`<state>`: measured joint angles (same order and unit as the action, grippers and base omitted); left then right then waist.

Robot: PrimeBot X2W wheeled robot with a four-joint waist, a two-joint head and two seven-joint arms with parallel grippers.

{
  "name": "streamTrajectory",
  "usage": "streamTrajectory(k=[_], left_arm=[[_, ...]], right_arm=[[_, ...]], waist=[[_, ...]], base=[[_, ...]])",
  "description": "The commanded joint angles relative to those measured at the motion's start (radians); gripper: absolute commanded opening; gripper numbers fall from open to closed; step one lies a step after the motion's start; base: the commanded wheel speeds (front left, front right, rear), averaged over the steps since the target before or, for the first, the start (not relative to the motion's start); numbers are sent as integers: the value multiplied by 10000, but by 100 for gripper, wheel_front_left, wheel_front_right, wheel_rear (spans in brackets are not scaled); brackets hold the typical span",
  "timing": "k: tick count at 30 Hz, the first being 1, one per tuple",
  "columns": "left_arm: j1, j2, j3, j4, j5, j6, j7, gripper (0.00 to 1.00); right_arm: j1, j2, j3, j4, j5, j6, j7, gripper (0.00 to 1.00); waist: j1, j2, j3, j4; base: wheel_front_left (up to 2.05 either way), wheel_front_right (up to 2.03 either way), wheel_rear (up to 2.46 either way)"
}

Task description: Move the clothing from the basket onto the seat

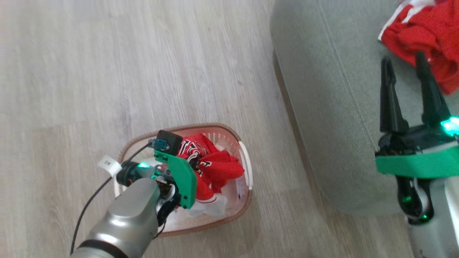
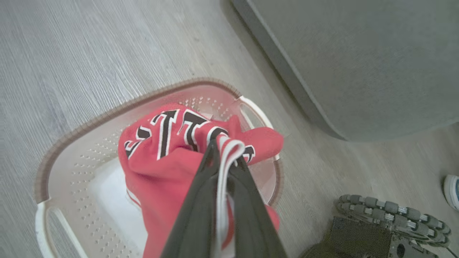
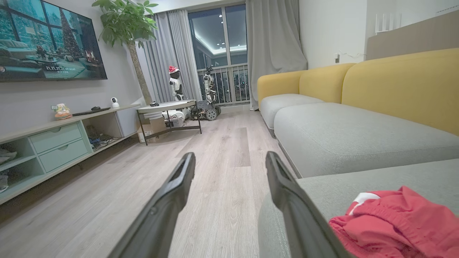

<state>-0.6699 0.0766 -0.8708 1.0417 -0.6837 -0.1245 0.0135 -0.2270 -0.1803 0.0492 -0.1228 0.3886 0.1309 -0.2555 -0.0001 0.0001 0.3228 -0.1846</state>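
Observation:
The basket (image 1: pixel 235 134) stands on the floor left of the seat (image 1: pixel 322 89). A red garment with black-and-white lettering (image 1: pixel 218 166) rises out of it. My left gripper (image 1: pixel 193 165) reaches down over the basket and is shut on that clothing. In the left wrist view, its fingers pinch a white-striped edge (image 2: pixel 226 150) of the red cloth (image 2: pixel 161 157) above the basket (image 2: pixel 107 114). My right gripper (image 1: pixel 403 59) hovers open over the seat with nothing between its fingers (image 3: pixel 179 182). Another red garment (image 1: pixel 426 32) lies on the seat (image 3: pixel 358 186) just beyond it, also seen as a red heap (image 3: pixel 391 222).
Pale wood floor (image 1: pixel 107 71) surrounds the basket. The robot's wheeled base (image 2: pixel 391 211) and a shoe (image 2: pixel 452 190) show near the seat's corner (image 2: pixel 358 53). Ahead lie a yellow-backed sofa (image 3: pixel 394 86), a low cabinet (image 3: pixel 57 143), a side table (image 3: pixel 168 107) and a plant (image 3: pixel 125 21).

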Motion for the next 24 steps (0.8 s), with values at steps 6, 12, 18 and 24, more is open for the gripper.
streamTrajectory(k=[6, 12, 18, 24], left_arm=[[-77, 158, -84, -949, -323, -61, -650, 0], [-221, 213, -22, -1845, -487, -53, -1160, 0], [-359, 393, 133, -3148, -370, 323, -1652, 0], [-369, 678, 434, -5025, -359, 956, -1805, 0]], right_arm=[[647, -438, 6, -258, 99, -2, -63, 100], [1084, -505, 22, -259, 191, -2, -55, 100], [1452, -505, 83, -189, 278, -2, -25, 100], [1668, -532, 211, -178, 319, -2, 87, 100]], waist=[[1, -1, -1157, 556], [1, -1, -1739, 790], [1, -1, -2290, 1019], [1, -1, -2724, 1217]], base=[[0, 0, 0], [0, 0, 0], [0, 0, 0], [0, 0, 0]])
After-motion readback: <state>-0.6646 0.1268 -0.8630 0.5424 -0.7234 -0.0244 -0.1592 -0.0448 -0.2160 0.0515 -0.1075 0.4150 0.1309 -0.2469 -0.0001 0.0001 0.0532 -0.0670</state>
